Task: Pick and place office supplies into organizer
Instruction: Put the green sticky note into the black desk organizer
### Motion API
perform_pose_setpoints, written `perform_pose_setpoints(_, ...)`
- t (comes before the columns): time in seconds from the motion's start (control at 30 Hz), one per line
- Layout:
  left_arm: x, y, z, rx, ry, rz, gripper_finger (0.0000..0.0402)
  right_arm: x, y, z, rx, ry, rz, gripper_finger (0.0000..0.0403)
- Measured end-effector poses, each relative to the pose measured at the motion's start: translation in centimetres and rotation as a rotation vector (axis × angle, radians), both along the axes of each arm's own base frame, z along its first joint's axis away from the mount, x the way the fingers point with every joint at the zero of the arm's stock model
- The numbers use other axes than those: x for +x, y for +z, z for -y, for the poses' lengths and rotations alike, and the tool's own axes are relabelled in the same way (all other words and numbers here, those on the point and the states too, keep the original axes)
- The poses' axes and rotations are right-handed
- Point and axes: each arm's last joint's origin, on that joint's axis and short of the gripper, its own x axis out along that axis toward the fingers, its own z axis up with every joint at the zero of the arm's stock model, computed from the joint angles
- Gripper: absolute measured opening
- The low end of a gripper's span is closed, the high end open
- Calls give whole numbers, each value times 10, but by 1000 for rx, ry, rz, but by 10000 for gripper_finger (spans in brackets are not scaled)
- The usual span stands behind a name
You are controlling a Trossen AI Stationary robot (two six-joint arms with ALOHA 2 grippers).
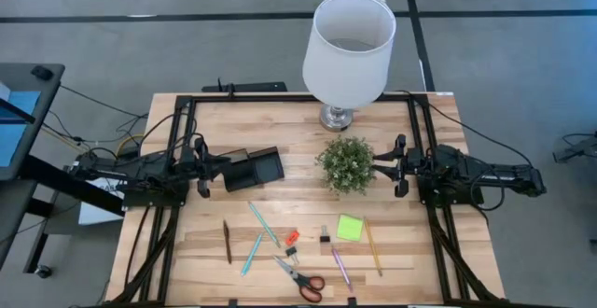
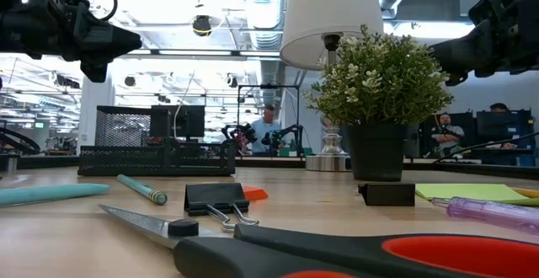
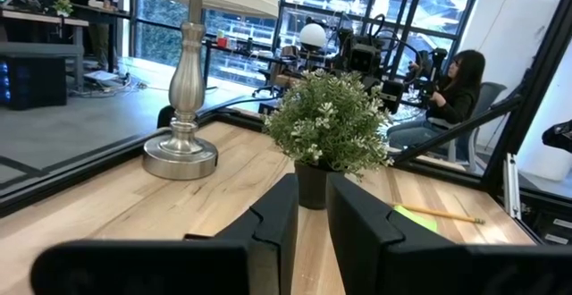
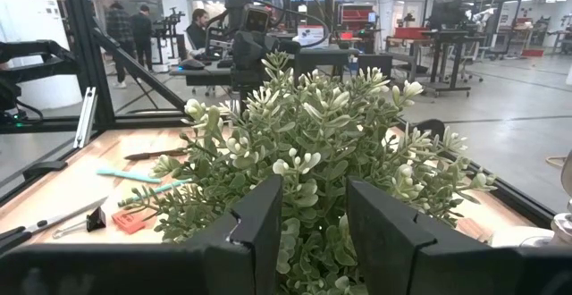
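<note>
The black organizer [image 1: 254, 169] stands on the table left of centre, just in front of my left gripper [image 1: 213, 166], which hovers level above the table, open by a narrow gap [image 3: 311, 183] and holding nothing. My right gripper [image 1: 384, 166] hovers level at the right, open [image 4: 315, 188], facing the potted plant. The supplies lie near the front edge: a brown pen [image 1: 227, 241], two teal pens [image 1: 263, 222], orange clip [image 1: 291, 237], black clips [image 1: 325, 236], red-handled scissors [image 1: 300, 277], green sticky pad [image 1: 350, 227], yellow pencil [image 1: 373, 245] and pink pen [image 1: 340, 266].
A small green potted plant [image 1: 347, 164] stands mid-table between the grippers. A white-shaded lamp [image 1: 347, 51] on a metal base stands at the far edge. A black frame [image 1: 280, 97] borders the table. People sit at desks in the room beyond.
</note>
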Motion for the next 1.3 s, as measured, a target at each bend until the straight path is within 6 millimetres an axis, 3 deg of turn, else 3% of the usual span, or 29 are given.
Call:
perform_pose_setpoints(0.4, 0, 0, 0, -13, -6, 4, 57, 0, 0, 0, 0, 0, 0, 118)
perform_pose_setpoints(0.5, 1, 0, 3, -37, -115, 6, 57, 0, 0, 0, 0, 0, 0, 118)
perform_pose_setpoints(0.67, 0, -1, 13, -162, -460, -12, 57, 0, 0, 0, 0, 0, 0, 118)
perform_pose_setpoints(0.83, -1, 0, 16, -266, -498, -25, 57, 0, 2, 0, 17, 0, 26, 118)
perform_pose_setpoints(1.13, -7, 59, 11, -180, -255, -162, 57, -3, 26, 0, 69, 8, 282, 118)
perform_pose_setpoints(1.3, 12, 75, 18, -151, -230, -305, 57, -5, 37, -4, -112, 22, 302, 118)
